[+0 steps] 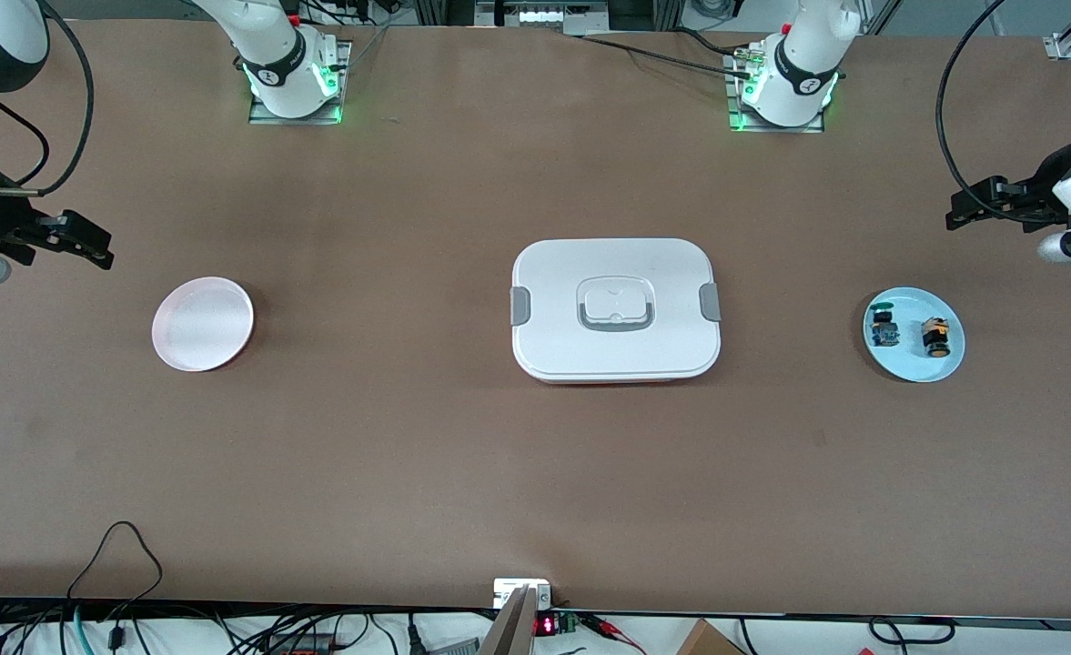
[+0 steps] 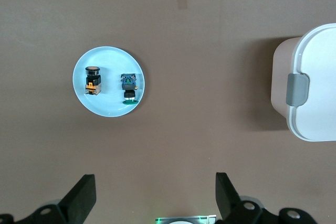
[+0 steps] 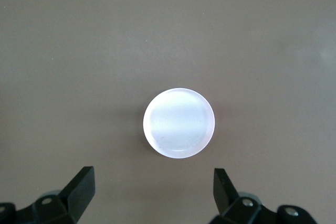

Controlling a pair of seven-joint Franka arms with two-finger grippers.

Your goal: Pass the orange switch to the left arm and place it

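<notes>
Front view: nothing picked up yet; switch on blue plate at left arm's end, box mid-table, pink plate bare. Left wrist view: left gripper spread wide, empty, above switch; needs to drop down on it. Right wrist view: right gripper spread wide, waiting over pink plate.

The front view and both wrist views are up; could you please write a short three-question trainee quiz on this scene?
1. True or false: the orange switch lies on the pink plate.
2. Which thing stands between the two plates? A. the box B. a cup
3. Fill in: the left hand and the right hand are both ___.

Key: 1 false, it lies on the blue plate beside the blue-and-green component; 2 A; 3 open.
</notes>
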